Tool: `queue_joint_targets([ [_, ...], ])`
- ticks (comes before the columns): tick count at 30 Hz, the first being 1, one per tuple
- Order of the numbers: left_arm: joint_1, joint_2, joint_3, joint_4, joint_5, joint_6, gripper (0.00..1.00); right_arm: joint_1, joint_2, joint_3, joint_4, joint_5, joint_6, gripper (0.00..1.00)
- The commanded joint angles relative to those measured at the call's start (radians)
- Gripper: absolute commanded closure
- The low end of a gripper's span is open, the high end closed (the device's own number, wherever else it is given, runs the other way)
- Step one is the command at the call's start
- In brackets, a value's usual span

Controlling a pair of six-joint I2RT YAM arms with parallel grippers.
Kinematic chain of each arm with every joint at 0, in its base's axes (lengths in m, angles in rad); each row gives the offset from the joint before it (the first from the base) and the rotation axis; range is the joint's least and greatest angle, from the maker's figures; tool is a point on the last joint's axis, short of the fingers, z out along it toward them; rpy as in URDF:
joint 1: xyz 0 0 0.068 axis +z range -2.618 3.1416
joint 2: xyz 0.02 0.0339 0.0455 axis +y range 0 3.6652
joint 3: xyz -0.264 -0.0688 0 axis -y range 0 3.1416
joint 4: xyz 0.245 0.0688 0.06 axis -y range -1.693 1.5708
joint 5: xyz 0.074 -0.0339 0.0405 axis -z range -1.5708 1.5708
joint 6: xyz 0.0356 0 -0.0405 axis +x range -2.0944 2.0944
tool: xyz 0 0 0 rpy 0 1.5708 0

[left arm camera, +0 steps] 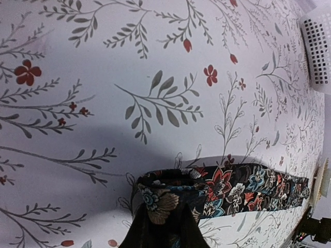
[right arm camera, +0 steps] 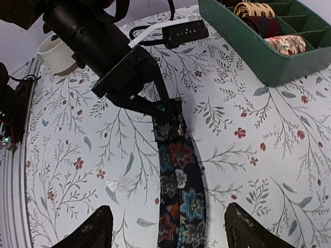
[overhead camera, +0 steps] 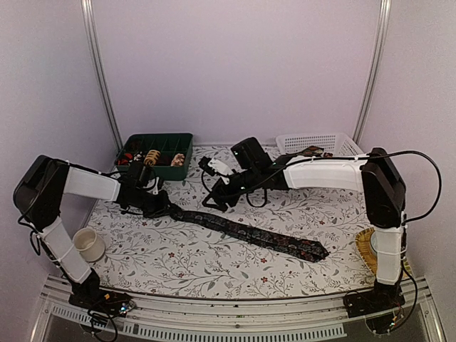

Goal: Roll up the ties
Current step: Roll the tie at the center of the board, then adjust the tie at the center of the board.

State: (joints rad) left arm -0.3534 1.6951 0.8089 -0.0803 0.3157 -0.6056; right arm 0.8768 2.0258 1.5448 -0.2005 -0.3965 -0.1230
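A dark floral tie (overhead camera: 249, 233) lies flat across the patterned tablecloth, its wide pointed end toward the right. My left gripper (overhead camera: 158, 205) is shut on its narrow end, which is folded over into a small loop (left arm camera: 168, 188) at the fingers (left arm camera: 142, 230). From there the tie (left arm camera: 258, 186) runs off to the right. My right gripper (overhead camera: 217, 199) hovers over the tie near that end, open wide. Its fingertips (right arm camera: 98, 230) stand on either side of the tie (right arm camera: 181, 191) without touching it. The left gripper (right arm camera: 155, 106) shows just ahead of them.
A dark green compartment tray (overhead camera: 182, 139) at the back left holds rolled ties (right arm camera: 253, 9). A white mesh basket (overhead camera: 335, 140) with dark cloth in it stands at the back right. A white cup (overhead camera: 89, 244) sits near the left arm. A woven item (overhead camera: 363, 251) lies at the right edge.
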Motion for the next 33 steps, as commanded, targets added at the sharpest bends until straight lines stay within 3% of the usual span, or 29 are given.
queue_joint_targets([
  [1,0.005,0.018,0.01,0.011,0.041,0.013,1.0,0.058,0.205,0.145,-0.099,0.113,-0.129,0.26],
  [11,0.022,0.002,0.008,-0.001,0.064,0.028,1.0,0.113,0.407,0.258,-0.184,0.294,-0.205,0.31],
  [20,0.028,0.009,0.004,-0.001,0.062,0.032,1.0,0.115,0.367,0.172,-0.136,0.317,-0.221,0.55],
  [26,0.033,0.006,0.003,-0.004,0.057,0.034,1.0,0.115,0.372,0.181,-0.15,0.312,-0.237,0.65],
  [33,0.036,-0.005,-0.002,-0.015,0.041,0.037,1.0,0.115,0.369,0.196,-0.189,0.269,-0.237,0.9],
])
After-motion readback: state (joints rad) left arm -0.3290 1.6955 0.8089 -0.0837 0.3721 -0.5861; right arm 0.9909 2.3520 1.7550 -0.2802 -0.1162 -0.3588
